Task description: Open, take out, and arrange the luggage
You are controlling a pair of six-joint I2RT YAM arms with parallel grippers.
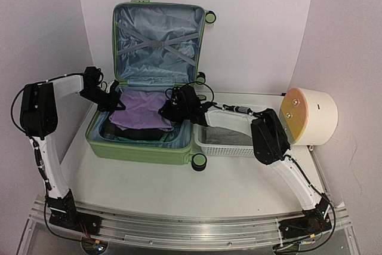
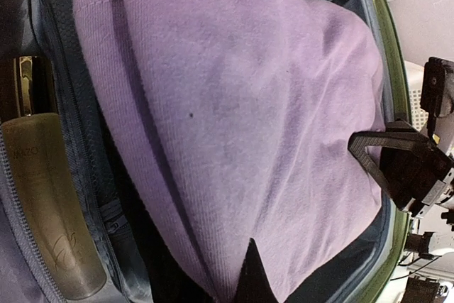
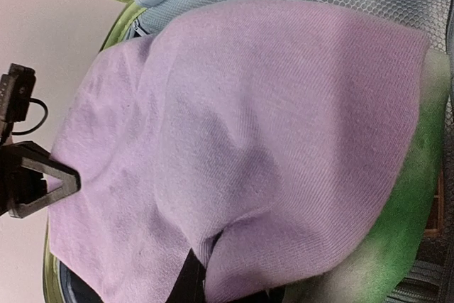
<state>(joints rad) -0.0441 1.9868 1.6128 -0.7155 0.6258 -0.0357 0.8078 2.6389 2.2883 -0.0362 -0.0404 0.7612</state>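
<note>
The luggage (image 1: 140, 150), a light-green hard-shell suitcase, lies open on the table with its lid (image 1: 156, 41) standing up at the back. A folded purple cloth (image 1: 143, 108) lies on top of darker things in the lower half. My left gripper (image 1: 116, 103) is at the cloth's left edge, and in the left wrist view the gripper (image 2: 254, 264) is shut with purple cloth (image 2: 234, 104) pinched at its tip. My right gripper (image 1: 168, 111) is at the cloth's right edge. In the right wrist view the gripper (image 3: 206, 264) is shut on a fold of the cloth (image 3: 248, 118).
A white mesh basket (image 1: 224, 150) stands against the suitcase's right side. A cream cylinder with an orange face (image 1: 313, 116) lies at the far right. Inside the case, a gold bottle (image 2: 50, 204) lies beside the cloth and a fuzzy green item (image 3: 408, 196) under it.
</note>
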